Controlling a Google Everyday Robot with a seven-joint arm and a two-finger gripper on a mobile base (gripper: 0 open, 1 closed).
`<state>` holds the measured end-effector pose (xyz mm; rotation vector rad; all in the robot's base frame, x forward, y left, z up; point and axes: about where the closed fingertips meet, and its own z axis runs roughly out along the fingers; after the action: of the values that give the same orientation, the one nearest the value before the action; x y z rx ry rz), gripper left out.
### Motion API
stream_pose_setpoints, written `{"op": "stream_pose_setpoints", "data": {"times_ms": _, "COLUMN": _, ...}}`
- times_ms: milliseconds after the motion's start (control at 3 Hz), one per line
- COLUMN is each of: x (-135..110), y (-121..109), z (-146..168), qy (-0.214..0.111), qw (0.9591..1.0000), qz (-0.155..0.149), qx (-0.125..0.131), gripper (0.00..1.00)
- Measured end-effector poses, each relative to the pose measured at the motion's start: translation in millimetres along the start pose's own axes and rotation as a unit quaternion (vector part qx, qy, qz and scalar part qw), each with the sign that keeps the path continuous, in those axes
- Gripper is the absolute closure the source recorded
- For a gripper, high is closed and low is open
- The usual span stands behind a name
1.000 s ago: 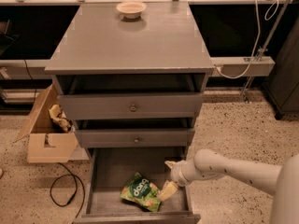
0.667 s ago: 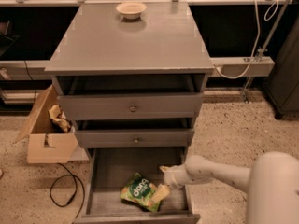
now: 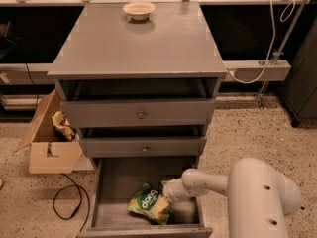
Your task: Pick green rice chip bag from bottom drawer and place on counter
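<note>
The green rice chip bag [image 3: 147, 204] lies crinkled on the floor of the open bottom drawer [image 3: 121, 180], near its front. My gripper [image 3: 166, 195] reaches down into the drawer from the right, its tip right at the bag's right edge; whether it touches the bag is hidden by the wrist. My white arm [image 3: 257, 192] fills the lower right. The counter [image 3: 138, 46] is the grey top of the cabinet, above the two upper drawers.
A small beige bowl [image 3: 138, 9] sits at the back of the counter. An open cardboard box [image 3: 47, 150] with crumpled yellowish paper [image 3: 63, 125] stands left of the cabinet. A black cable [image 3: 67, 205] loops on the floor. A grey rail [image 3: 257, 69] runs right.
My gripper has moved left and lower in the drawer, reaching the bag's right edge. The big arm link has swung further into view. The bag has not moved.
</note>
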<state>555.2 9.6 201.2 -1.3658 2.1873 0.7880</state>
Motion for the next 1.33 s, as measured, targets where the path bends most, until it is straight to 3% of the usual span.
{"op": "stream_pose_setpoints", "data": {"times_ms": 333, "x": 7.4, "y": -12.1, "z": 24.6, "qy": 0.019, "qw": 0.9997, "qz": 0.012, "qx": 0.013, "gripper": 0.00}}
{"op": "stream_pose_setpoints", "data": {"times_ms": 667, "x": 25.9, "y": -23.0, "z": 43.4, "qy": 0.030, "qw": 0.9989, "qz": 0.033, "qx": 0.016, "gripper": 0.27}}
{"op": "stream_pose_setpoints", "data": {"times_ms": 1000, "x": 33.3, "y": -20.1, "z": 47.2, "qy": 0.034, "qw": 0.9986, "qz": 0.038, "qx": 0.017, "gripper": 0.50}}
{"op": "stream_pose_setpoints", "data": {"times_ms": 1333, "x": 29.9, "y": -8.7, "z": 44.6, "qy": 0.032, "qw": 0.9991, "qz": 0.023, "qx": 0.014, "gripper": 0.73}}
